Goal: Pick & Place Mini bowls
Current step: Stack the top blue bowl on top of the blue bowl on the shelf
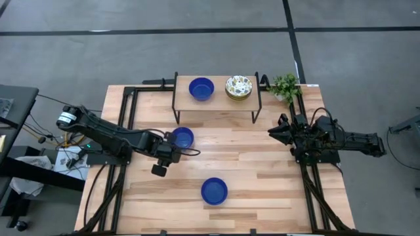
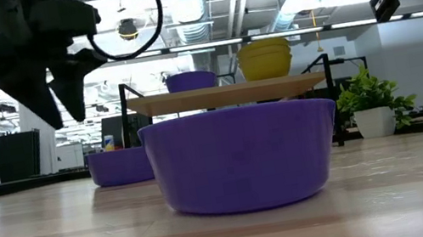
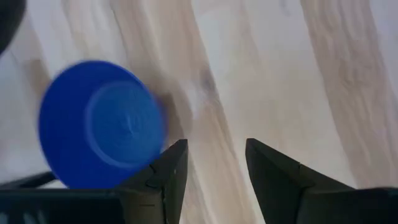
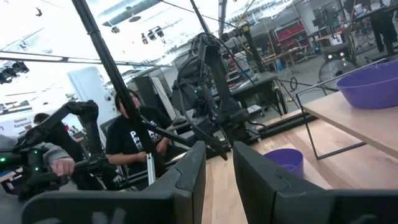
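Observation:
Two blue mini bowls stand upright on the wooden table: one (image 1: 182, 137) at mid left, one (image 1: 214, 190) nearer the front edge. A third blue bowl (image 1: 201, 88) and a stack of floral bowls (image 1: 238, 87) rest on a low shelf (image 1: 216, 99) at the far side. My left gripper (image 3: 214, 146) hovers open above the table just beside the mid-left bowl (image 3: 102, 124), pointing steeply down, with only bare wood between its fingers. My right gripper (image 4: 217, 149) waits at the right edge, raised and level, its fingers a little apart and empty.
A small potted plant (image 1: 285, 86) stands at the shelf's far right corner. Black frame rails (image 1: 125, 118) run along both table sides. Bare wood lies between the two table bowls and to their right. A seated person (image 4: 134, 140) shows in the room beyond the table.

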